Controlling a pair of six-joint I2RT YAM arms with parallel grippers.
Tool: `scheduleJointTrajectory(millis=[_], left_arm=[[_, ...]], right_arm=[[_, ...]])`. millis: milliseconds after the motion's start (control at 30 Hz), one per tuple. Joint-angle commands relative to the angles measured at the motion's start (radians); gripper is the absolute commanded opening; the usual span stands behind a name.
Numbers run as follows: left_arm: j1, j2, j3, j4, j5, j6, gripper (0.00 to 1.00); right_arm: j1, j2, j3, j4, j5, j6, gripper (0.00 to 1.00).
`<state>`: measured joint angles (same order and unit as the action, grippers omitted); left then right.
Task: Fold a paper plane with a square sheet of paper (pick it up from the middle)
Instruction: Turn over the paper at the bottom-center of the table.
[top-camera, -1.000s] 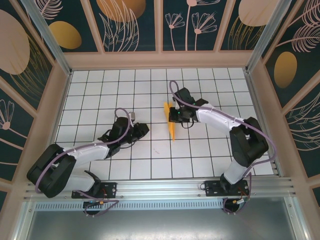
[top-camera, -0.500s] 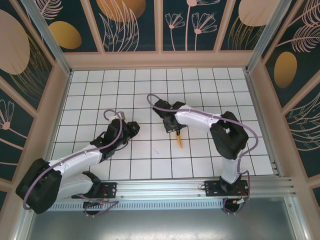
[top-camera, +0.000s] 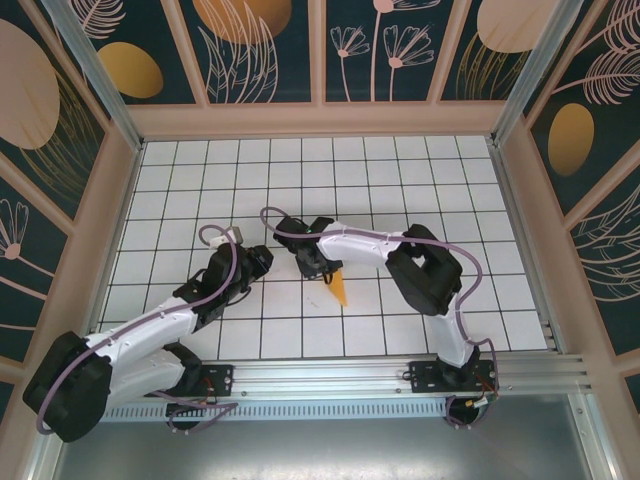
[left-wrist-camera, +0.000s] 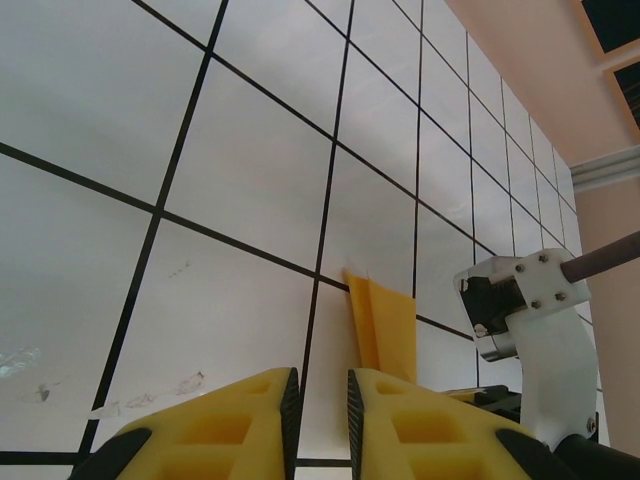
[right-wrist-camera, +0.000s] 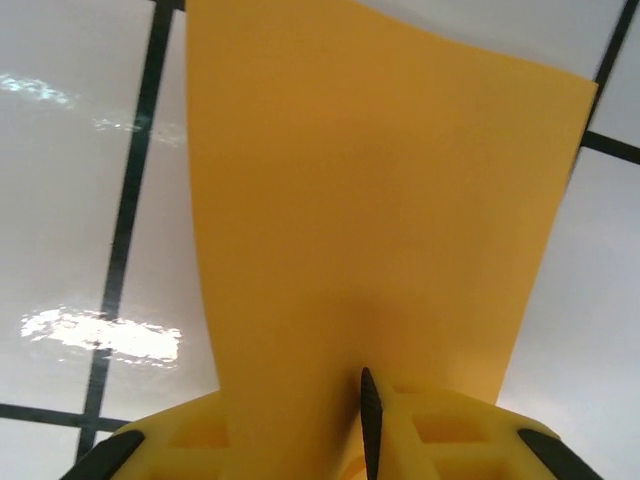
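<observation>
The right gripper (top-camera: 318, 265) has swung left and nearer, lowering the paper plane (top-camera: 340, 289) to the table (top-camera: 400, 180) at its fingertips, probably to set it down. Paper hides its jaws, so I cannot tell its grip. Just left of it, the left gripper (top-camera: 258, 262) is slightly spread and empty. Open tiles lie beyond it.

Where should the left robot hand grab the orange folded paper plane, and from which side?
Probably the free end of the orange-yellow folded paper plane, the part sticking out past the right gripper. It's thin and flat, so the left gripper should come in from the left, one finger on each face.
</observation>
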<state>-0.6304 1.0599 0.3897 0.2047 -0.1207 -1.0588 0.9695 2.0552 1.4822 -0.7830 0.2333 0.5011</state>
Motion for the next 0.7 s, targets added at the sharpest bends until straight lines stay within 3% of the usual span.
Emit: scheduleJointTrajectory(millis=[0,333,500,667], left_arm=[[-0.002,0.025,-0.004,0.009,0.024,0.003,0.24],[-0.002,0.121,0.032,0.056,0.091,0.02,0.22],[-0.002,0.165,0.033,0.081,0.128,0.0,0.22],[-0.002,0.185,0.034,0.099,0.142,-0.006,0.22]], right_arm=[[-0.001,-0.028,0.006,0.008,-0.052,0.019,0.3],[-0.002,-0.121,-0.115,0.099,-0.085,0.004,0.34],[-0.006,-0.164,-0.161,0.164,-0.177,-0.015,0.35],[-0.004,-0.189,-0.194,0.18,-0.166,-0.011,0.39]])
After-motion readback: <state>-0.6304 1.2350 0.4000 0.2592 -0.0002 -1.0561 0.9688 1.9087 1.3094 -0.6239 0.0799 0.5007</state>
